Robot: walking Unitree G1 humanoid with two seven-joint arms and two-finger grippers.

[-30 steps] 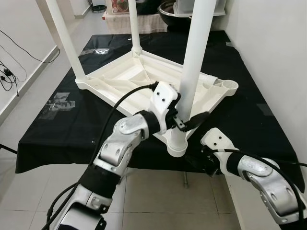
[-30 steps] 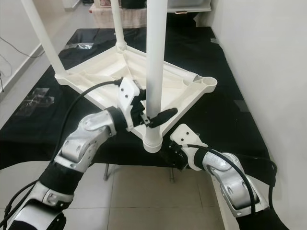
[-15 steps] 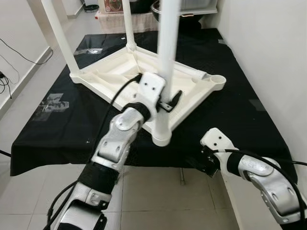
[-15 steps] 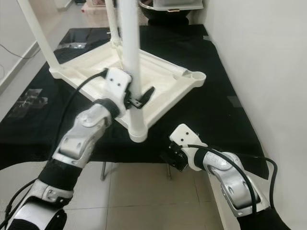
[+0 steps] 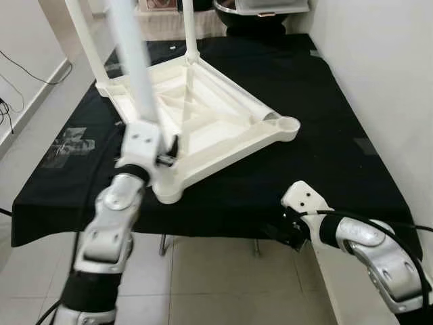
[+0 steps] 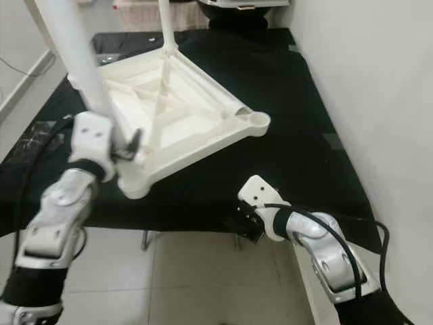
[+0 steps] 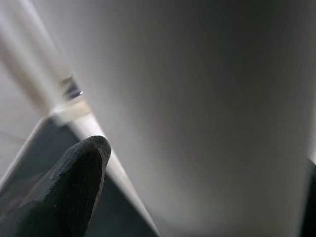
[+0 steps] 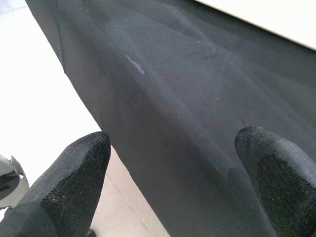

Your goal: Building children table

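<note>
A white plastic tabletop lies upside down on the black-covered table. Two white legs stand in its far corners. A third leg rises from the near-left corner and leans left. My left gripper is shut on it just above the socket; the left wrist view has one fingertip against the leg. The right corner socket stands empty. My right gripper hangs open at the table's front edge, its fingertips wide apart before the hanging cloth.
A white wall runs close along the table's right side. Tiled floor lies in front. Cables trail on the floor at the left. A dark bowl and a box stand beyond the table's far end.
The held leg and the tabletop's near corner have swung to the left, turning the tabletop on the cloth. My left gripper moved left with the leg. The right arm stayed put.
</note>
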